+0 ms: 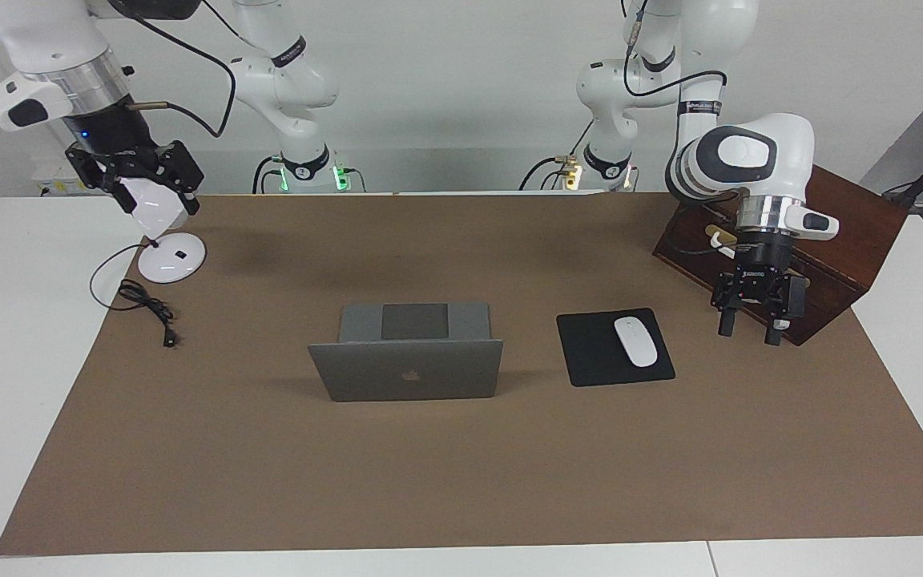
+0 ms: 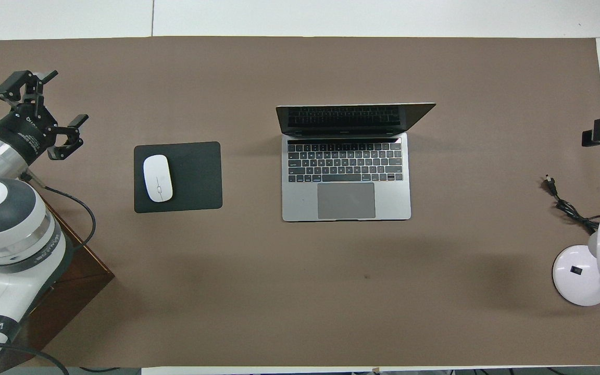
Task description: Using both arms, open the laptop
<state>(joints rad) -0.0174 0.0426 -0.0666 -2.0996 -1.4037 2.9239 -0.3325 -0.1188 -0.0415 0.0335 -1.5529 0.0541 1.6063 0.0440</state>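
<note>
The laptop [image 2: 346,177] stands open in the frame's centre, with bare brown desk [image 2: 300,291] all around it. The mouse pad [image 2: 177,177] with its mouse [image 2: 158,178] lies well apart from it, middle left. A lamp [image 2: 584,273] and its cable [image 2: 565,205] occupy the right edge. A wooden box [image 2: 78,281] blocks the lower left corner.

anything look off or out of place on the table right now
Mostly tidy: the laptop stands open and square, the mouse lies on its mouse pad. One oddity: the desk lamp has its cable lying loose, its plug on the table, connected to nothing.
</note>
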